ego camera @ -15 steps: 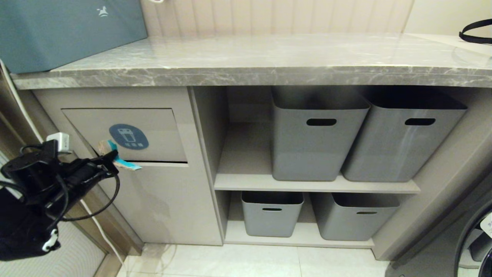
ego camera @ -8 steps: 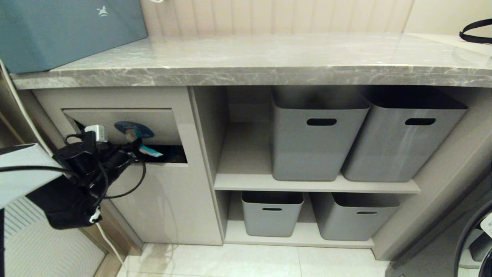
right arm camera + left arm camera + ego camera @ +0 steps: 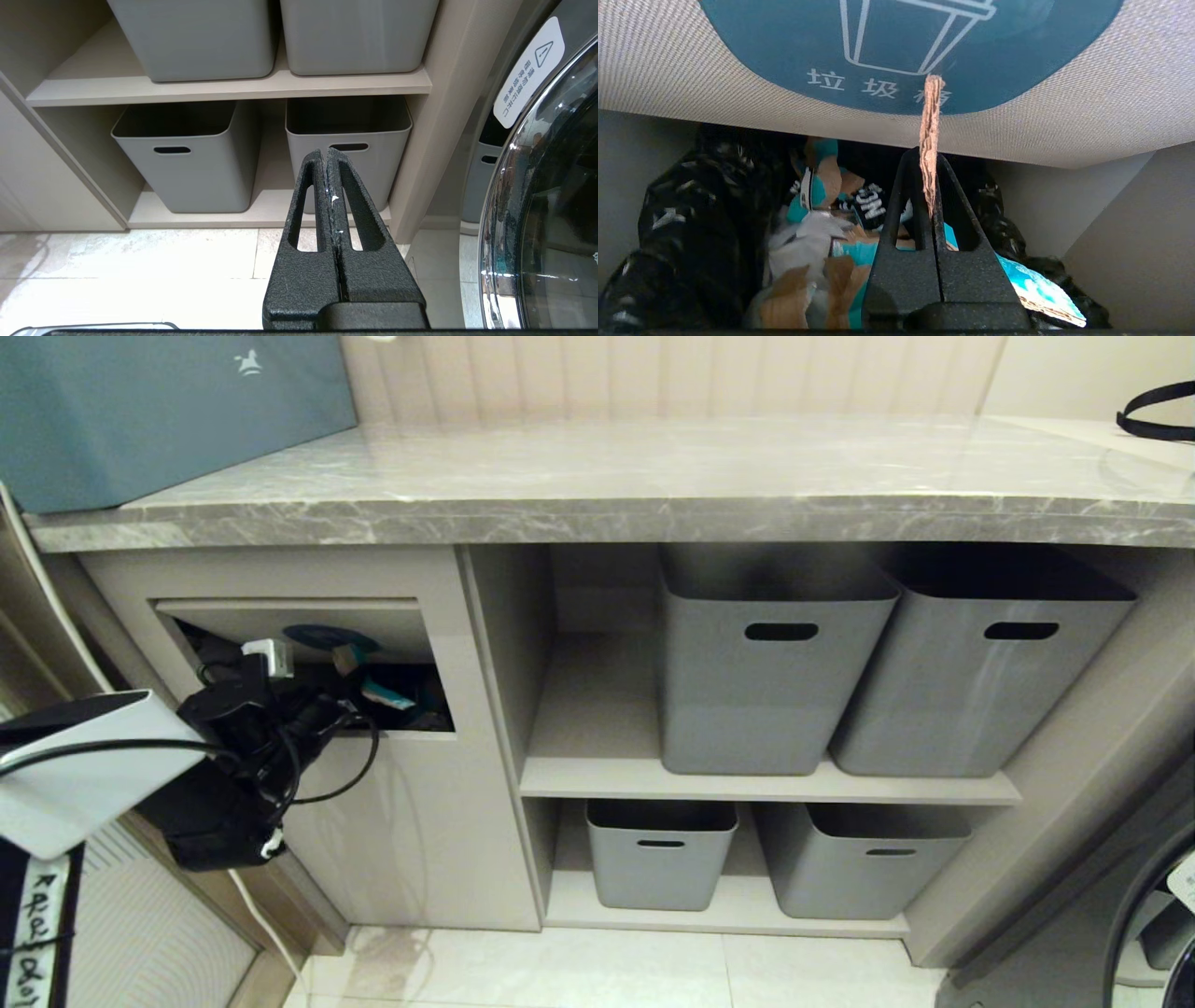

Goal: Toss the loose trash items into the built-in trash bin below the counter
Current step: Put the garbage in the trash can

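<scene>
My left gripper (image 3: pixel 347 689) (image 3: pixel 927 156) reaches into the opening of the built-in trash bin (image 3: pixel 411 709), shut on a loose trash strip (image 3: pixel 381 694). The strip's tan edge (image 3: pixel 930 116) sticks up past the fingertips and touches the tilted flap (image 3: pixel 691 70) at its blue bin icon (image 3: pixel 915 42). Its teal end (image 3: pixel 1041 291) juts out beside the fingers. Below them lies a black bag holding teal and brown scraps (image 3: pixel 817 233). The flap (image 3: pixel 401 627) leans inward under the grey marble counter (image 3: pixel 653 476). My right gripper (image 3: pixel 325 154) is shut and empty, well above the floor.
A large teal box (image 3: pixel 140 411) stands on the counter's left end. Several grey baskets (image 3: pixel 775 681) (image 3: pixel 980 681) (image 3: pixel 661 854) fill the open shelves right of the bin. A washing machine door (image 3: pixel 537 210) is at the far right. Pale floor tiles (image 3: pixel 140 270) lie below.
My left gripper has moved forward with the strip, from in front of the shut flap into the opening. The flap has tilted inward.
</scene>
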